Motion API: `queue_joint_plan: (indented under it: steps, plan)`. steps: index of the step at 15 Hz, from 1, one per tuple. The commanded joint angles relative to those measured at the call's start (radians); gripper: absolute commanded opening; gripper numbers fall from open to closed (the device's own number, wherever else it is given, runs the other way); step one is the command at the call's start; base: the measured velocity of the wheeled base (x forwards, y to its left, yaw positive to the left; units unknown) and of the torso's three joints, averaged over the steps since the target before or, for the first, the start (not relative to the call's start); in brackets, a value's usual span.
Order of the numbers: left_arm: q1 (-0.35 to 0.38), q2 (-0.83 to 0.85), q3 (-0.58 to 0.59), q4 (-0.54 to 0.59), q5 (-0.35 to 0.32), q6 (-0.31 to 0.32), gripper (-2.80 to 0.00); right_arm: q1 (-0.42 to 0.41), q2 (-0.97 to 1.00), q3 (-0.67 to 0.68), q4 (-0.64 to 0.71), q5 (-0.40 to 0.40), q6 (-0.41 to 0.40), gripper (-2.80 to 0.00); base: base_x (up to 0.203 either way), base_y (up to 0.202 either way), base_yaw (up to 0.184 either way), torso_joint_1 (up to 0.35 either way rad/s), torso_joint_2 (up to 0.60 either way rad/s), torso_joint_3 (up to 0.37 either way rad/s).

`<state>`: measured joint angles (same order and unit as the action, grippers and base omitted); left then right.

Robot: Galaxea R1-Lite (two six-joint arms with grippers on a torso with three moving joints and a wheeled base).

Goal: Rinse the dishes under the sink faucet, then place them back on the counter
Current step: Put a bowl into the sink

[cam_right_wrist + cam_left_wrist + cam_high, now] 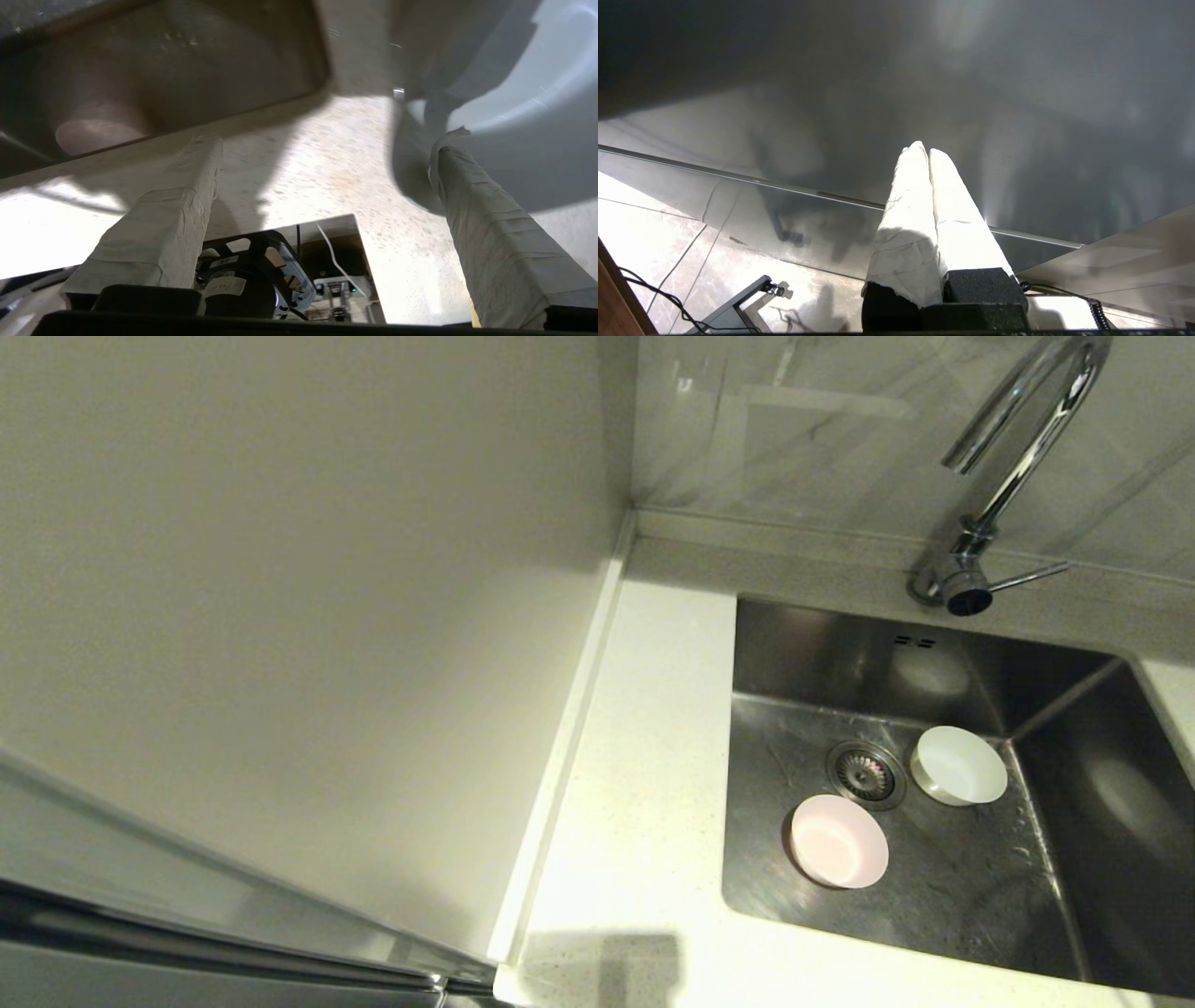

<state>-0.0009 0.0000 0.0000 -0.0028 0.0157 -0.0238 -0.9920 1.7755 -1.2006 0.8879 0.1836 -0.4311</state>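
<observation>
The left end effector hangs low beside a dark glossy panel above the tiled floor, its two taped fingers pressed flat together and holding nothing. It does not show in the head view.

The right end effector sits over the speckled desk at the sink's near rim, fingers spread wide apart. One taped finger touches the edge of a pale blue-grey dish resting on the desk; the other finger stands well clear of it, so the dish is not gripped. This end effector is also out of the head view.

From the head view, the desk runs along the left side of the sink and around its near edge. Inside the basin, the pink dish lies closest to the near wall, just beside the round drain. The grey-white dish lies a little farther back, on the drain's other side, apart from the pink one. Two small overflow slots mark the far wall. Beyond it, at the desk's far edge, rises the chrome faucet, its thin lever pointing sideways. A cream wall panel closes off the left.
</observation>
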Motion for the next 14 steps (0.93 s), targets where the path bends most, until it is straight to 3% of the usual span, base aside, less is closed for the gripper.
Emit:
queue_joint_plan:
  steps: [1, 8, 9, 14]
  plan:
    - [0.001, -0.003, 0.000, 0.000, 0.000, -0.001, -2.80, 0.036, 0.004, -0.002, -0.012, 0.003, -0.003, 0.00, 0.000, 0.000, 0.000, 0.000, 0.00, 0.000]
    - [0.001, -0.003, 0.000, 0.000, 0.001, -0.001, -2.80, 0.050, 0.028, -0.013, -0.070, -0.003, 0.000, 0.00, 0.000, 0.000, 0.000, 0.000, 0.00, 0.000]
    - [0.001, -0.003, 0.000, 0.000, 0.000, -0.001, -2.80, 0.050, 0.030, -0.014, -0.070, -0.003, 0.000, -2.80, 0.000, 0.000, 0.000, 0.000, 0.00, 0.000]
    - [0.001, -0.003, 0.000, 0.000, 0.000, -0.001, -2.80, 0.050, 0.038, -0.019, -0.072, -0.004, -0.001, -2.80, 0.000, 0.000, 0.000, 0.000, 0.00, 0.000]
